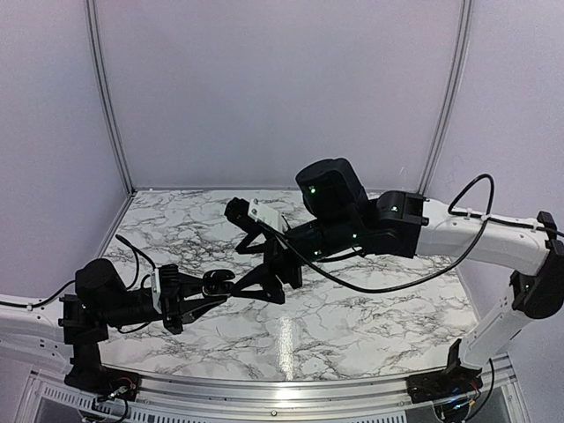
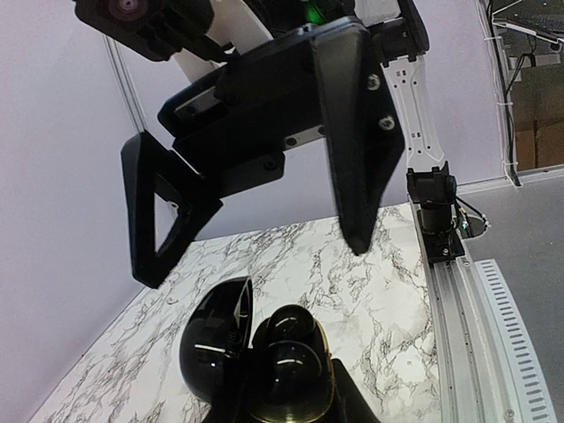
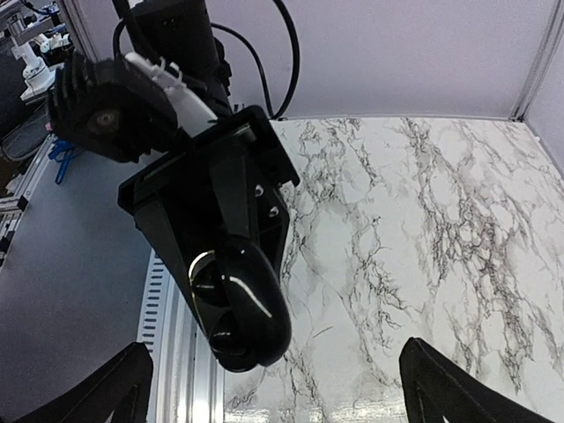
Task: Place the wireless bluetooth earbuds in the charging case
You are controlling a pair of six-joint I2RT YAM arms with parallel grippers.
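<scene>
One glossy black case [image 2: 220,345], lid open, pinched in L gripper [image 1: 211,284], held above marble table [image 1: 352,317]. R gripper [image 2: 251,261] spread wide, hovering just above case w/o touching. Earbuds: can't tell.

Marble-pattern tabletop [image 1: 370,326]: white, grey-black veining, glossy. It is reflecting a bright light streak just behind the aluminium rail [image 1: 291,388], which is running along its near edge.
</scene>
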